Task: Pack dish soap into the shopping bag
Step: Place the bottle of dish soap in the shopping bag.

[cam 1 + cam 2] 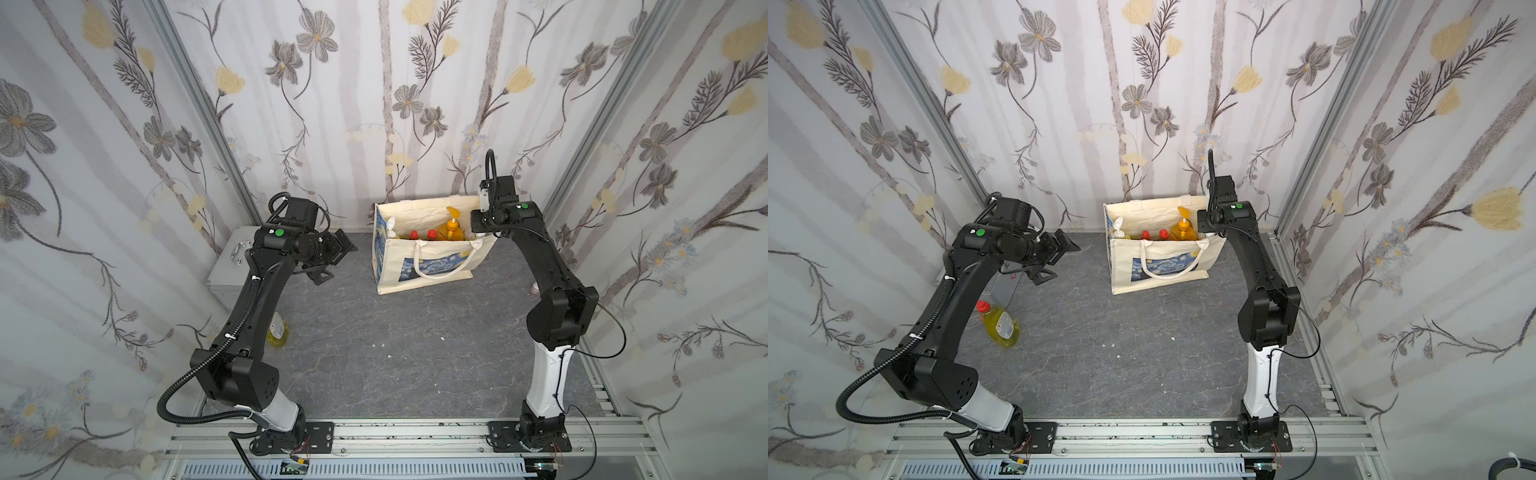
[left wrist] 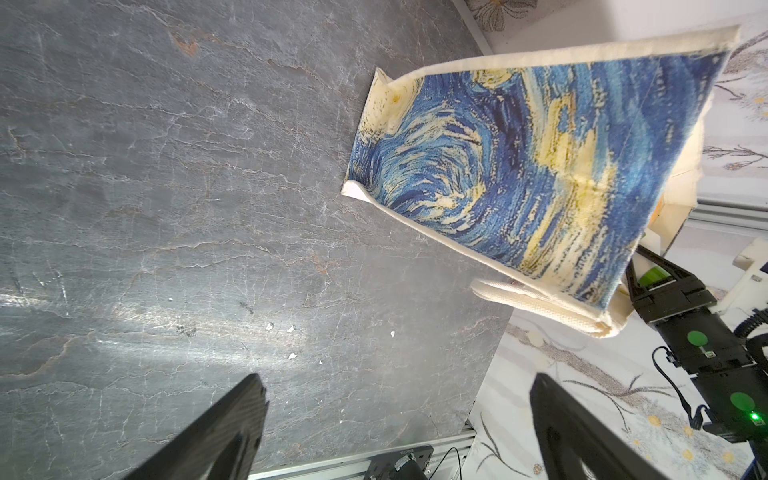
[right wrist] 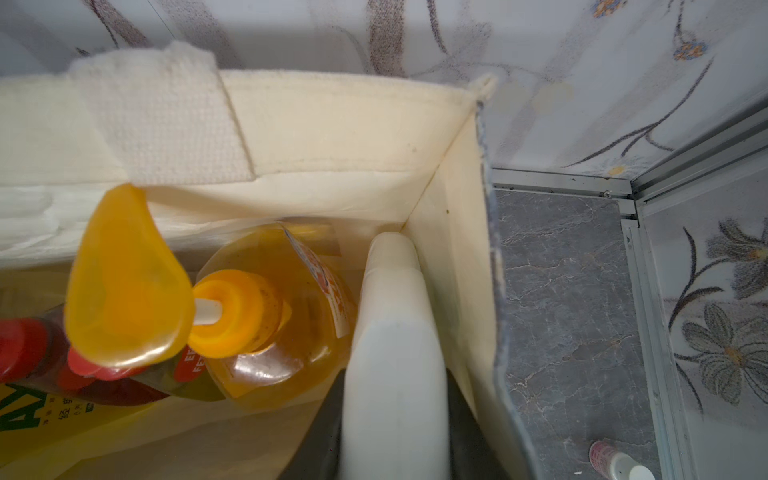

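dish soap, a white plastic bottle (image 3: 395, 353), is pinched by right jaws inside the cream canvas bag (image 1: 440, 251) at 12 o'clock; left jaws are spread. released tilted, the orange pump bottle (image 3: 270, 316) could be knocked.

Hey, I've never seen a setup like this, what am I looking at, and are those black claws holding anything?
These are two robot arms at a grey table. Two pictures look down from overhead; the other two come from a camera on each wrist. The shopping bag at the back holds four bottles, one an orange pump bottle. The right gripper is inside the bag, shut on a white bottle. The left gripper is open and empty. A yellow-green bottle is on the table by the left arm, near a silver case. A tiny pink bottle sits outside the bag.
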Available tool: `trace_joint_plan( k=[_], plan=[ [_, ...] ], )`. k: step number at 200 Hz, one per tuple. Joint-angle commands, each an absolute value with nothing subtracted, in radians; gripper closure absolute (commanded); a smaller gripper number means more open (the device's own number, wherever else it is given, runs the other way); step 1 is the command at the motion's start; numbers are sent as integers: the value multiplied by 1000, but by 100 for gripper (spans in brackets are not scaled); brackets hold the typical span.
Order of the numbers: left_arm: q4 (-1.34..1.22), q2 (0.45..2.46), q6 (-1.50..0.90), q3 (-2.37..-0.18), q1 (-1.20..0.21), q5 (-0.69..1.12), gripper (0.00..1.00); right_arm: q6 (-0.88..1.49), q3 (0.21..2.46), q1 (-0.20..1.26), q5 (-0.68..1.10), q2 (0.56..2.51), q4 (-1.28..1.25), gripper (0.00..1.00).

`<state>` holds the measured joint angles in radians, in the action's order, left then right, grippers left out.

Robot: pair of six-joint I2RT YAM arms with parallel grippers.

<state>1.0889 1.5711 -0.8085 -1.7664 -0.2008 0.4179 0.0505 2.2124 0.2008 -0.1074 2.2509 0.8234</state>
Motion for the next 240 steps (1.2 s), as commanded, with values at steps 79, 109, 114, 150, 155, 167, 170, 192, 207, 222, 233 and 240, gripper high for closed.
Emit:
trace_joint_plan(
  k=[79,109,114,150,155,167,170,192,207,222,233,240],
  plan=[
    [1054,1493,-833,-1678,-198,388,0,66,2241,196,-137,2314,751,69],
    [1045,1495,-837,-1675,-198,388,0,71,2241,196,-127,2314,751,62],
    [1041,1496,-839,-1677,-198,389,0,69,2241,196,-127,2313,751,61],
    [1034,1497,-840,-1680,-198,389,0,72,2243,196,-107,2307,751,55],
    [1035,1495,-839,-1679,-198,387,0,75,2245,196,-105,2307,750,54],
    [1036,1488,-838,-1672,-198,387,0,81,2254,196,-96,2306,751,52],
    [1035,1488,-837,-1670,-198,388,0,84,2258,196,-95,2305,752,52],
    [1030,1475,-840,-1650,-198,389,0,109,2297,197,-70,2301,759,44],
    [1025,1468,-841,-1640,-197,391,0,139,2314,199,-44,2283,752,35],
    [1020,1465,-844,-1635,-198,392,0,173,2315,201,-6,2257,737,24],
    [1016,1465,-844,-1633,-197,394,0,184,2314,205,16,2237,727,17],
    [1016,1464,-843,-1633,-198,394,0,192,2313,210,21,2225,726,12]
  ],
)
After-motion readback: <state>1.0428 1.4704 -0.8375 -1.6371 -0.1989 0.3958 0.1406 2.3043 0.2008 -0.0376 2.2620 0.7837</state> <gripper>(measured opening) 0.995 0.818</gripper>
